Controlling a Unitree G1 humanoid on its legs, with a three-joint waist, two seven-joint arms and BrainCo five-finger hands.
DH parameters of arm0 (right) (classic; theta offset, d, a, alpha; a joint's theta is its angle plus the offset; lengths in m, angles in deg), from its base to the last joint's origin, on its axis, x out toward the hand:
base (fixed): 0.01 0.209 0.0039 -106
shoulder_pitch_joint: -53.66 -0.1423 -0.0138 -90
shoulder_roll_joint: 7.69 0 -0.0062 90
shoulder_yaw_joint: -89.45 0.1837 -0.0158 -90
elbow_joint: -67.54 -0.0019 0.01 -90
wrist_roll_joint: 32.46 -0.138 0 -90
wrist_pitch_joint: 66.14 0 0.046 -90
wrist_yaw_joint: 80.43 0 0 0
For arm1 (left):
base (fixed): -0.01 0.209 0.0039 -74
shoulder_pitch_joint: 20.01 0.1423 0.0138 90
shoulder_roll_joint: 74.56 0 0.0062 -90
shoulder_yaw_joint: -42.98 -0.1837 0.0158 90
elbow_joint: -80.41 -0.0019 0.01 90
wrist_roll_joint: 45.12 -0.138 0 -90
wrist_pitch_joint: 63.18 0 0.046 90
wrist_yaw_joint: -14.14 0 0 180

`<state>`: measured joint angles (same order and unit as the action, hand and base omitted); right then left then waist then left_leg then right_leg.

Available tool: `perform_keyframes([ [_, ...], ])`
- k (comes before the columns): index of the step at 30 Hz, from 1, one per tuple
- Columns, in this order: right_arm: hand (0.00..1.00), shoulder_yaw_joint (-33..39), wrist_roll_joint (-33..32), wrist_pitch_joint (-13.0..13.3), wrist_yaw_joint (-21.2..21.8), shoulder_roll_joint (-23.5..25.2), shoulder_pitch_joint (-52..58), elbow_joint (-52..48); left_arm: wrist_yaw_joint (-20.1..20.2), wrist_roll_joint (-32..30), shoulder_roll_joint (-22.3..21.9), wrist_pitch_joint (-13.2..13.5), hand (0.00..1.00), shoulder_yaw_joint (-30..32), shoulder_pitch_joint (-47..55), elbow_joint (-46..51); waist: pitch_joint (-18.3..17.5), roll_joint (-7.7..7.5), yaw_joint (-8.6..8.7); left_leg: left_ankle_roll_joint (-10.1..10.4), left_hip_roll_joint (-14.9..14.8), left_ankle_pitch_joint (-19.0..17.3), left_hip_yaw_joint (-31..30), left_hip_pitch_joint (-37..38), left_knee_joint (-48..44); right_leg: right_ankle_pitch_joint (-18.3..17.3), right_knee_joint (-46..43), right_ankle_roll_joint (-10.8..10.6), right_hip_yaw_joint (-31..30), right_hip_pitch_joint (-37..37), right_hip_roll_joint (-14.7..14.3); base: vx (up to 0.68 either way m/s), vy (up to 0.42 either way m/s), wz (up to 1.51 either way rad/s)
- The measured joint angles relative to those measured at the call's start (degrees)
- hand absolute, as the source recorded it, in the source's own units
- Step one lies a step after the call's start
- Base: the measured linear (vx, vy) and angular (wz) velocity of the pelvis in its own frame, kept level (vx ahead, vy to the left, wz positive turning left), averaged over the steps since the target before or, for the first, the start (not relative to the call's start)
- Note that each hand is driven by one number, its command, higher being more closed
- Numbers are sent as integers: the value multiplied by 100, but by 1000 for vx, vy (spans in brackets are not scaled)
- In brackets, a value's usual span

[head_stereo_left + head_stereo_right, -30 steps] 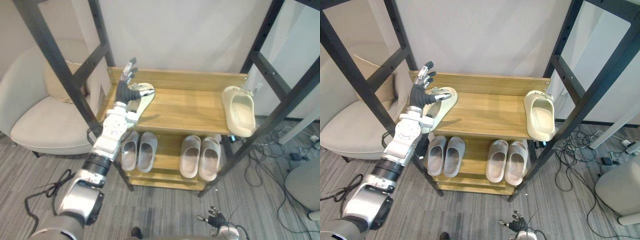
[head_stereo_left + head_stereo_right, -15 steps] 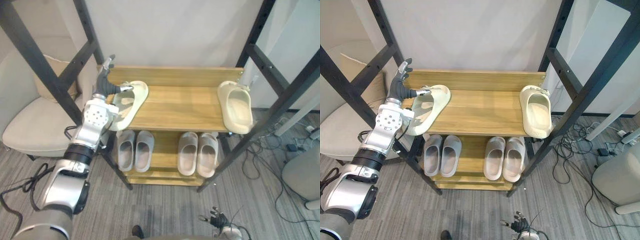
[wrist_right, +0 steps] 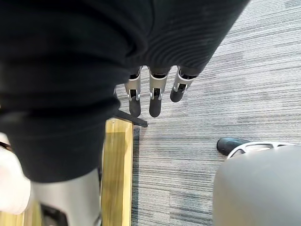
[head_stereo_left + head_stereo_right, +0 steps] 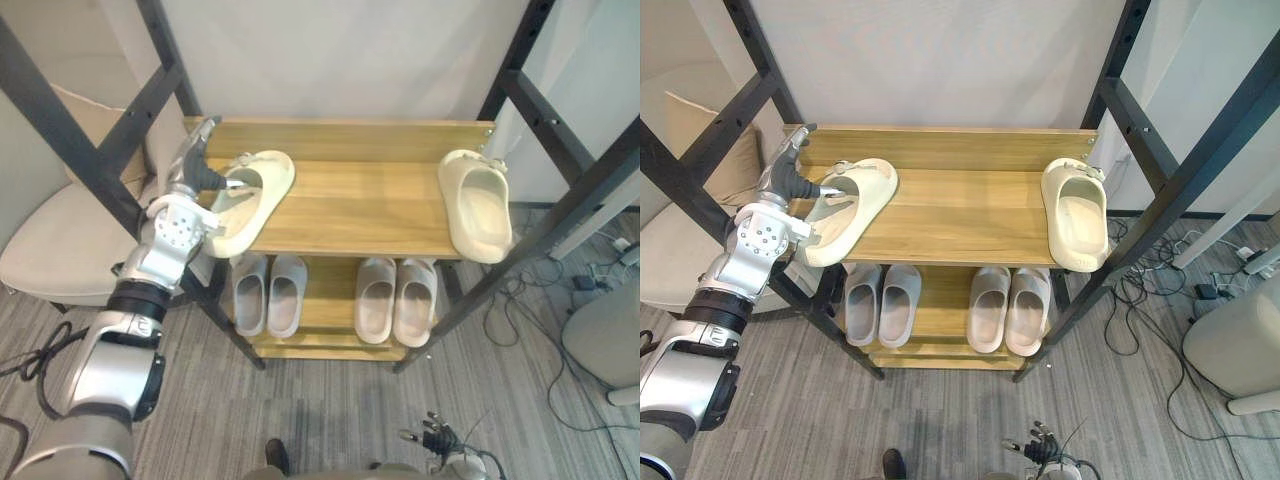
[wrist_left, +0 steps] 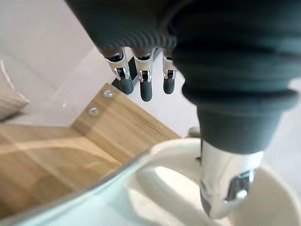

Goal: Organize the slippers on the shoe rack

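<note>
Right hand point(image 4: 434, 440) hangs low and nearest, its fingers straight and loose over the grey carpet point(image 4: 330, 410). Beyond it stands the shoe rack point(image 4: 350, 215), with two grey pairs, left pair point(image 4: 268, 295) and right pair point(image 4: 397, 300), side by side on the lower shelf. Up on the top shelf a cream slipper point(image 4: 250, 205) lies slanted at the left end, where the left hand point(image 4: 192, 172) holds its fingers straight and clear with the thumb down in the slipper's opening, and the second cream slipper point(image 4: 478, 205) sits well apart at the right end.

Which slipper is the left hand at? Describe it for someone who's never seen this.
Wooden shoe rack, top shelf, left end. It's the cream slipper lying askew beside the left hand, heel at the front corner. Its twin lies alone at the right end.
</note>
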<state>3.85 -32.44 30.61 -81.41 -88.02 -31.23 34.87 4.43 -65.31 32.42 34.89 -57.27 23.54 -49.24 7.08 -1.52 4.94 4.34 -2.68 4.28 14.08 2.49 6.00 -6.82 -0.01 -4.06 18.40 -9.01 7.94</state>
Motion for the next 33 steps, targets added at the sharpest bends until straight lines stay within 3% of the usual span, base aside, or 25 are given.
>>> perform_keyframes([
  [1, 0, -1, 0, 6, 1, -1, -2, -13, 2, -118, 16, -5, 0, -45, -43, -60, 6, 8, 13, 0, 0, 0, 11, -6, 1, 0, -13, 0, -15, 21, 3, -23, 5, -6],
  [2, 0, -2, 0, 28, 1, -4, -4, -16, 2, -124, 20, -6, 100, -46, -56, -60, 11, 16, 17, 0, -6, 0, 31, -25, 2, -1, -38, 1, -39, 67, 4, -33, 12, -9],
  [22, 0, 117, -8, 51, 0, -12, 2, -24, -5, 22, -73, -22, 100, -167, -262, -198, 88, 72, 160, -1, -17, 1, 86, -54, -1, 3, -84, 5, -114, 164, 7, -7, 3, -2],
  [33, 0, 163, -13, 48, -8, -31, 5, -27, -41, 309, -775, -153, 100, -183, -429, -196, 140, 151, 177, -4, -14, 4, 81, -1, 0, 20, -141, 36, -115, 140, 16, -3, 1, 0],
])
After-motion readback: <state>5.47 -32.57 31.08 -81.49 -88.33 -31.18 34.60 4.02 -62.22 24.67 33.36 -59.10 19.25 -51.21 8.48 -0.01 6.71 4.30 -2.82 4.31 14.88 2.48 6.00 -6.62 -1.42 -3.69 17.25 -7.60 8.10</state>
